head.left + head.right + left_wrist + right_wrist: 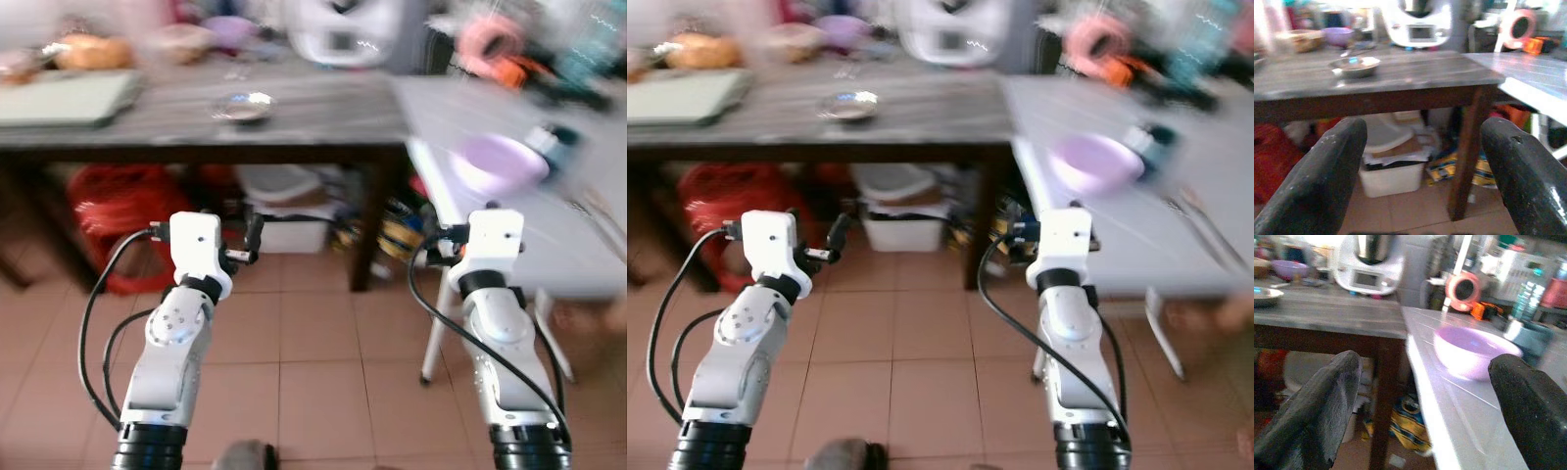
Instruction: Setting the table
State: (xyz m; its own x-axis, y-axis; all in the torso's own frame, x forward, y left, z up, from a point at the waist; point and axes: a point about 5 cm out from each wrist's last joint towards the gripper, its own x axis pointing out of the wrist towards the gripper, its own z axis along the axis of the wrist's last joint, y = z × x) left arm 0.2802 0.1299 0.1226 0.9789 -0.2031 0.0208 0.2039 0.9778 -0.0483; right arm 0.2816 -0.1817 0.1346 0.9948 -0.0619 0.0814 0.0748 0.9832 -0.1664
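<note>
upright lilac bowl, mouth up

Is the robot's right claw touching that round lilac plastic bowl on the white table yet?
Apart. In the right wrist view the right gripper has its two black fingers spread open, with bare white table between them and the lilac bowl.

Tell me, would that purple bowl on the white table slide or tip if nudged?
The bowl looks like thin plastic, so probably light. The white table looks smooth and glossy, so it would likely slide. Its wide, low shape makes tipping unlikely.
</note>
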